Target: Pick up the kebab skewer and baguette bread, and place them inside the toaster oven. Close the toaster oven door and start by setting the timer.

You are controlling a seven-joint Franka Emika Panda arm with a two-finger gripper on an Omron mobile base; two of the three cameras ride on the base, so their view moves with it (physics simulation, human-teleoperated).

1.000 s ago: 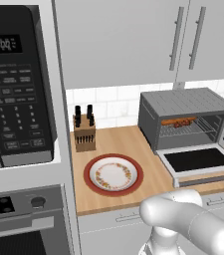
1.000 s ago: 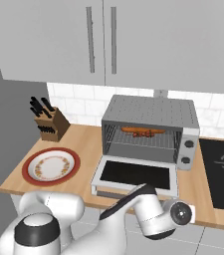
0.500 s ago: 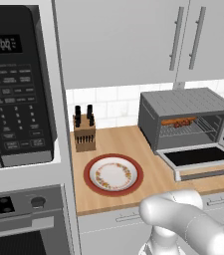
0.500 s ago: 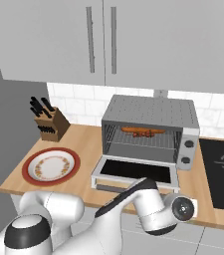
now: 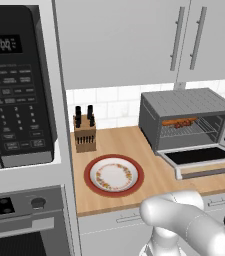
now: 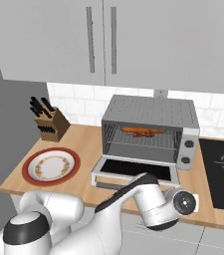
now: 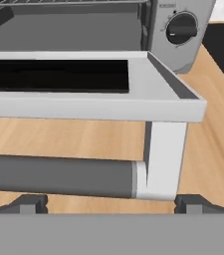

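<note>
wooden counter [image 6: 86, 144] carries grey ribbed toaster oven [image 6: 151, 112], its dark glass door [image 6: 136, 170] down. gripper [image 7: 111, 201] jaws spread, empty, along grey bar handle [image 7: 58, 175]; an off-centre clamp risks slipping mid-lift.

Both base views look down from opposite sides, sharing the toaster oven [image 5: 186, 120] [image 6: 151, 129]; the hand view sits close before the toaster oven door [image 7: 91, 87].

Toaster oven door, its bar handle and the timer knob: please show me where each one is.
Toaster oven door [image 7: 58, 74]: hand view, dark glass panel.
Bar handle [image 7: 58, 175]: hand view, middle of the grey bar.
Knob [image 7: 181, 28]: hand view, face of the dark dial.
</note>
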